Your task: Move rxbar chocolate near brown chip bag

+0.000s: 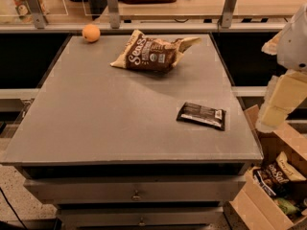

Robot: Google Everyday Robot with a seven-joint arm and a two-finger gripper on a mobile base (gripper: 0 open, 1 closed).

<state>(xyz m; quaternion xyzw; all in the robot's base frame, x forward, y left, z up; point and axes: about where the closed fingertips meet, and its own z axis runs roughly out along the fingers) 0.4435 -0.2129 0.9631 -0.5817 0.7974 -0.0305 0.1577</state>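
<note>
The rxbar chocolate (201,115) is a small flat dark wrapper with pale lettering. It lies on the grey table (96,114) near the right front edge. The brown chip bag (152,54) is puffy with white lettering and lies at the back middle of the table, well apart from the bar. My gripper (277,107) hangs with the pale arm at the right edge of the view, off the table's right side. It is to the right of the bar and holds nothing that I can see.
A round orange fruit (91,33) sits at the table's back left corner. An open cardboard box (268,195) with several snack bags stands on the floor at the right front. A railed counter (168,13) runs behind the table.
</note>
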